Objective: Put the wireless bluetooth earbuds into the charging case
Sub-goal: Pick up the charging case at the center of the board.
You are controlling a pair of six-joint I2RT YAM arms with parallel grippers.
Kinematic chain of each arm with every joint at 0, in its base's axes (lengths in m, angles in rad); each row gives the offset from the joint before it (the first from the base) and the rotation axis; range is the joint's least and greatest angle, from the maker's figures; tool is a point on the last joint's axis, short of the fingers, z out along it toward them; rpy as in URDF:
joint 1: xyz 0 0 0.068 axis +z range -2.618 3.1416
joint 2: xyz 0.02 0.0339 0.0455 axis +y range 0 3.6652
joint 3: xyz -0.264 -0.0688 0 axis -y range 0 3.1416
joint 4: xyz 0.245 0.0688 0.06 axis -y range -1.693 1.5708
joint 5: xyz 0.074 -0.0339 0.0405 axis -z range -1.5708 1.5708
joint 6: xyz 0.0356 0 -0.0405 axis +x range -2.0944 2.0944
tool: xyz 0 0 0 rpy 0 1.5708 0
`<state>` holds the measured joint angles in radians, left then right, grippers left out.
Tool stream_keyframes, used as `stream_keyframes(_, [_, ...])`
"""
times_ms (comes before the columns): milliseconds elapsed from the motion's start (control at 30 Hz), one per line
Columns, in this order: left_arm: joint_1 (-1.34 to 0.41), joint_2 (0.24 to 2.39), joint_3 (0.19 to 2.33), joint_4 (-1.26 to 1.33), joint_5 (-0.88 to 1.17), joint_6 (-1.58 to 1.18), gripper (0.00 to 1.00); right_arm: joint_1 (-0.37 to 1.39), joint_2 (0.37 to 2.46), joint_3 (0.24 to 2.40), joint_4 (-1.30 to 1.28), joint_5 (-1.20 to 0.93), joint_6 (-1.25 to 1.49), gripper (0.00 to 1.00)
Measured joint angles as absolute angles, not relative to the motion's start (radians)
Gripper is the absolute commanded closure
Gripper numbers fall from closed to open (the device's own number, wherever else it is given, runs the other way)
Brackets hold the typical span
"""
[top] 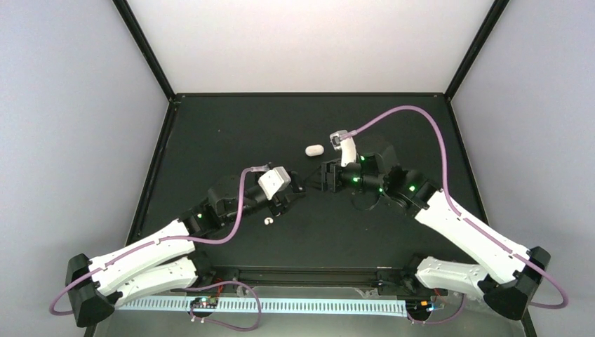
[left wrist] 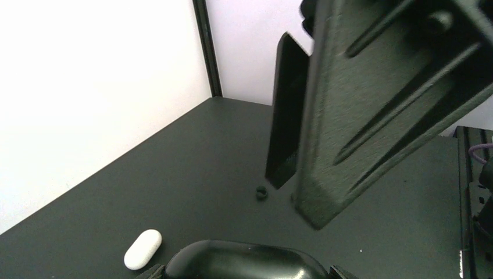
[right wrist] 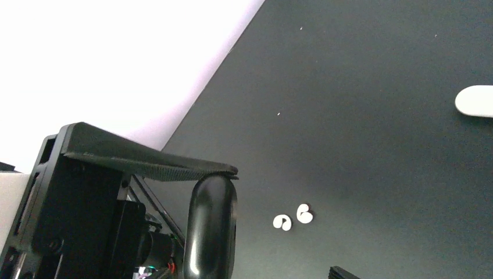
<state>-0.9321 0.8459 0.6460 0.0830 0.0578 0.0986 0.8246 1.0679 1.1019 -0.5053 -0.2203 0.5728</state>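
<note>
The white oval charging case (top: 313, 149) lies shut on the black table, behind both grippers; it also shows in the left wrist view (left wrist: 142, 249) and at the right wrist view's right edge (right wrist: 475, 101). The two white earbuds (top: 267, 220) lie side by side on the table under the left arm, one (right wrist: 282, 222) next to the other (right wrist: 304, 214). My right gripper is open and empty above the table. My left gripper is shut on a glossy black oval object (right wrist: 212, 221) (left wrist: 244, 261), pinched by its ends.
A small black round bit (left wrist: 261, 193) lies on the table below the left fingertips. Black frame posts and pale walls close the table's back and sides. A purple cable loops over each arm.
</note>
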Motion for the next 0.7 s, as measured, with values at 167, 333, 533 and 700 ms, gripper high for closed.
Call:
stream_keyframes(167, [-0.939, 0.839, 0.646, 0.083, 0.056, 0.104, 0.51, 0.838, 1.134, 1.142, -0.489, -0.231, 0.583, 0.38])
stream_keyframes(333, [-0.948, 0.839, 0.646, 0.083, 0.052, 0.105, 0.51, 0.861, 1.176, 1.179, -0.477, -0.244, 0.583, 0.46])
stream_keyframes(533, [-0.952, 0.839, 0.646, 0.083, 0.047, 0.106, 0.51, 0.884, 1.212, 1.197, -0.473, -0.246, 0.58, 0.55])
stream_keyframes(700, [-0.952, 0.839, 0.646, 0.083, 0.042, 0.106, 0.51, 0.892, 1.231, 1.2, -0.479, -0.244, 0.576, 0.6])
